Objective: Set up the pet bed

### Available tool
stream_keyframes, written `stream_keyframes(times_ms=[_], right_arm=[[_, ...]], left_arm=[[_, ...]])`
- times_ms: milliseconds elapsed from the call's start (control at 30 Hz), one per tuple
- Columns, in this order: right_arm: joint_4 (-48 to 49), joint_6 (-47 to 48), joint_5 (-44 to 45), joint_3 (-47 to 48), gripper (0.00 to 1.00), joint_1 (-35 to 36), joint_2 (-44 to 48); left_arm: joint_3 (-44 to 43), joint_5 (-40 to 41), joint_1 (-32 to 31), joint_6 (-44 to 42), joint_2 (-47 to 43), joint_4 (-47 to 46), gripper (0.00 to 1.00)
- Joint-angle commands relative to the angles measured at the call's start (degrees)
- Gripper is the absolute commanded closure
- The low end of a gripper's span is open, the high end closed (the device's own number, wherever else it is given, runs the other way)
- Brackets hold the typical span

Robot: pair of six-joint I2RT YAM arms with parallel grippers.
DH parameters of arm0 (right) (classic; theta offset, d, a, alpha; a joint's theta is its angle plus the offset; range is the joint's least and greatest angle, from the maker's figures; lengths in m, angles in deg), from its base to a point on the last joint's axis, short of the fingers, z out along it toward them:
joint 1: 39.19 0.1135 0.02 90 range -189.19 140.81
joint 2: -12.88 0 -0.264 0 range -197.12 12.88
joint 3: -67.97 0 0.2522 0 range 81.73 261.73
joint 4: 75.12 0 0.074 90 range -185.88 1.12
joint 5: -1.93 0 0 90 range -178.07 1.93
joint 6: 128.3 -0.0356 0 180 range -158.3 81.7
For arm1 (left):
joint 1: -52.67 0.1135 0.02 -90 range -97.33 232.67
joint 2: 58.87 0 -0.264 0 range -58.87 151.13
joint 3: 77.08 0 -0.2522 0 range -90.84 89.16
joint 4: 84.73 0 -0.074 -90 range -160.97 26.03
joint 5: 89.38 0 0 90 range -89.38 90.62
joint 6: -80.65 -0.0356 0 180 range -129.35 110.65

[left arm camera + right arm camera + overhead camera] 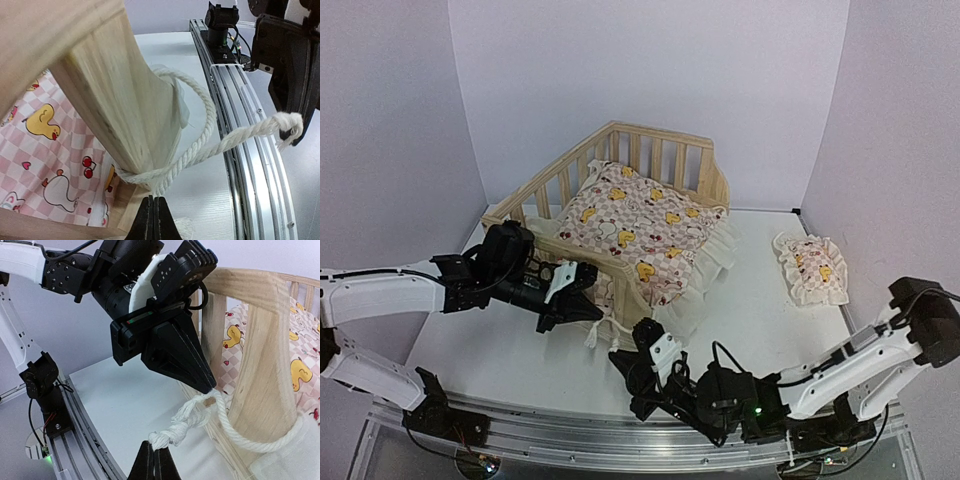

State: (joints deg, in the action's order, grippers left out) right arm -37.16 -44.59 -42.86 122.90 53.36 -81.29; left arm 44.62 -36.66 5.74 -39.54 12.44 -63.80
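We pinch a twisted white rope (200,150) at the pet bed (620,140) corner.
The slatted, light-wood pet bed sits toward twelve o'clock on the smooth white table (520,340). The coarse rope loops its flat plank post (125,100). The left gripper (210,386) is clamped on the rope, and the right gripper (154,460), at five o'clock of it, is clamped on the frayed knot (170,435).

The left gripper (154,212) has its fingers pressed flat together, tips touching a white rope (200,150) just ahead of them; whether they pinch it is unclear. The rope loops around a corner post of the pet bed (115,95) directly ahead. Its knotted end reaches ahead-right to the right gripper (299,137). Ahead-left lies a duck-print cushion (45,145); an aluminium rail (255,170) runs along the right.
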Motion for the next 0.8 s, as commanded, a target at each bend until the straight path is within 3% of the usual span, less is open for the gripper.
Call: stream_keyframes(times_ms=[0,167,333,533,767], right_arm=[[-15.8,0.7,-6.1,0.0,1.0,-2.1,9.6],[-29.6,0.7,-10.2,2.9,1.0,-4.3,15.7],[-35.1,-1.8,-13.5,2.8,1.0,-6.2,19.6],[-36.3,-3.1,-16.6,4.2,1.0,-8.7,19.5],[-36.3,-4.7,-17.5,5.3,1.0,-10.9,18.3]], left_arm=[[-3.0,3.1,0.2,-2.0,-1.2,-3.2,1.0],[-1.0,1.4,0.1,-4.4,-0.5,-3.9,1.0],[0.4,-0.4,-0.9,-5.0,0.0,-4.9,1.0],[1.7,-2.5,-5.4,-8.9,-1.2,-2.4,1.0],[2.6,-8.0,-6.2,-7.7,-1.9,-4.0,1.0]])
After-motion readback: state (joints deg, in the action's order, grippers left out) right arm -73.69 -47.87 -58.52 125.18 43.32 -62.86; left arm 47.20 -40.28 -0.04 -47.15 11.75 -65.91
